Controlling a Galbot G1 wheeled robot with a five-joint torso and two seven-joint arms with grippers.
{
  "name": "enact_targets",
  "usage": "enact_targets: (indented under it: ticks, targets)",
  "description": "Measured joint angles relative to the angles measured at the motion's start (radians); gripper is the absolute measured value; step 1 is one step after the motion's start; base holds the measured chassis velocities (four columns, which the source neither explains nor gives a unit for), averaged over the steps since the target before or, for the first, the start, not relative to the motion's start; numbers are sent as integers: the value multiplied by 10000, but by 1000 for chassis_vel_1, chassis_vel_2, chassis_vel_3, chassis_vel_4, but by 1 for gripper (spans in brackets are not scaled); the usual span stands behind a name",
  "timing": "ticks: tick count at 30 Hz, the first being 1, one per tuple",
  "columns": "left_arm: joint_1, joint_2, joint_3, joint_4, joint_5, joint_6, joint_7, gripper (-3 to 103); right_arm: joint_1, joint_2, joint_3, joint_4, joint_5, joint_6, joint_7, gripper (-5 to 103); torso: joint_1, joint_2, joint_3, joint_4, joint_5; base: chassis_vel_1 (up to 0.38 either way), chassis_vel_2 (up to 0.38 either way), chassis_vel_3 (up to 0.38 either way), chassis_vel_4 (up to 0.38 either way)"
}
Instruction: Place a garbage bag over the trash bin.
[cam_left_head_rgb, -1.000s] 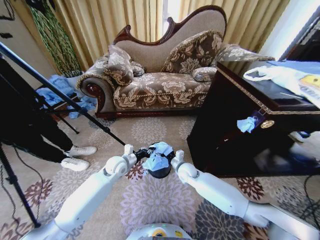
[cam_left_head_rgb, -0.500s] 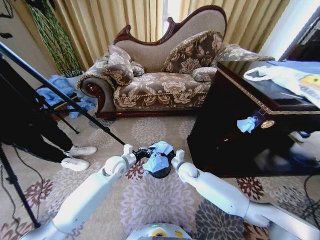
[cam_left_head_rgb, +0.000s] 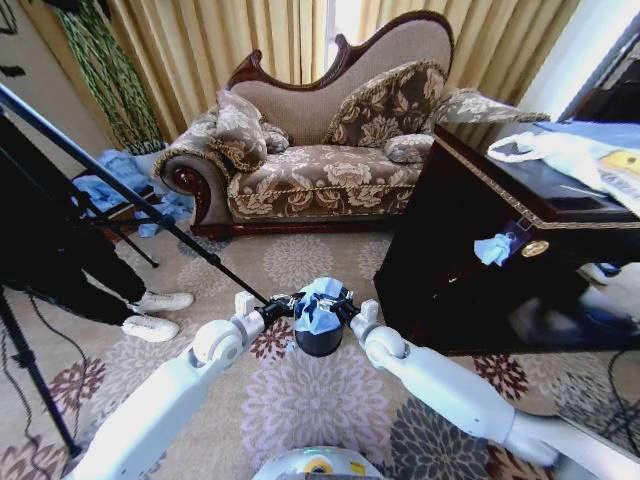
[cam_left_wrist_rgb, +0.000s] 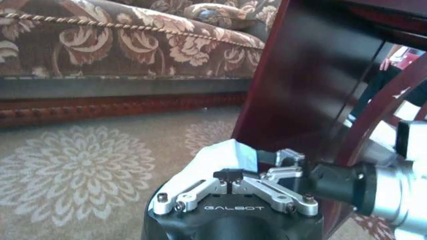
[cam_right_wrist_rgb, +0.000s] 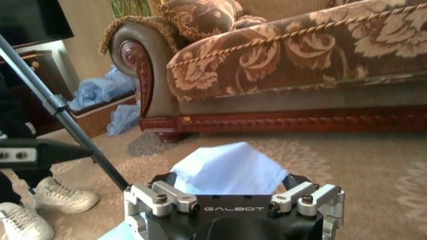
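The black trash bin stands on the flowered carpet just in front of me. Bunched on top of its mouth is the pale-blue garbage bag. My left gripper sits at the bin's left rim and my right gripper at its right rim, the left one shut on the film and the right one open. In the left wrist view my left gripper pinches a fold of the garbage bag. In the right wrist view the garbage bag stands up as a peak over my right gripper.
A dark wooden cabinet stands close on the right, with a white plastic bag on top. A patterned sofa lies ahead. A tripod leg, a person's white shoes and a blue cloth heap are on the left.
The left gripper has closed and both grippers have risen a little, gathering the bag into a tighter bunch higher over the bin's mouth. The bin has not moved.
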Motion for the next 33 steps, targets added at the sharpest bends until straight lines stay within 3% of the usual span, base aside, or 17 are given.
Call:
enact_targets:
  ticks: [10,12,16,22,23,28,29,32,33]
  targets:
    - [153,-123,93,-135,271,6,-382,0,-1109,-702,1181,1035,-52,-142,94,100,0,0,0,0,0,0,0,0,0]
    - [214,-118,99,-185,307,9,-434,11,-1628,-1072,1662,1267,-109,-221,-114,100,0,0,0,-1,-1,0,0,0,0]
    - [256,-94,136,-193,330,9,-451,16,-2216,-1335,2054,1429,-224,-238,-292,100,0,0,0,-2,1,0,0,0,0]
    - [256,-77,293,-247,384,59,-483,43,-3807,-1581,3337,1897,-354,-238,-451,100,-1,0,-1,-3,1,0,0,0,0]
    - [256,-77,293,-247,384,59,-483,43,-3807,-1581,3337,1897,-354,-238,-451,100,-1,0,-1,-3,1,0,0,0,0]
    - [48,-90,462,-82,390,-47,-569,76,-4942,-1266,4206,2515,-9,-304,-134,100,-1,0,0,1,2,0,0,0,0]
    - [48,-90,462,-82,390,-47,-569,76,-4942,-1266,4206,2515,-9,-304,-134,100,-1,0,0,1,2,0,0,0,0]
    - [-377,-19,713,136,802,-69,-181,92,-5322,-1138,4590,2695,110,-304,-15,100,1,0,0,0,0,0,0,0,0]
    - [-377,-19,713,136,802,-69,-181,92,-5322,-1138,4590,2695,110,-304,-15,100,1,0,0,0,0,0,0,0,0]
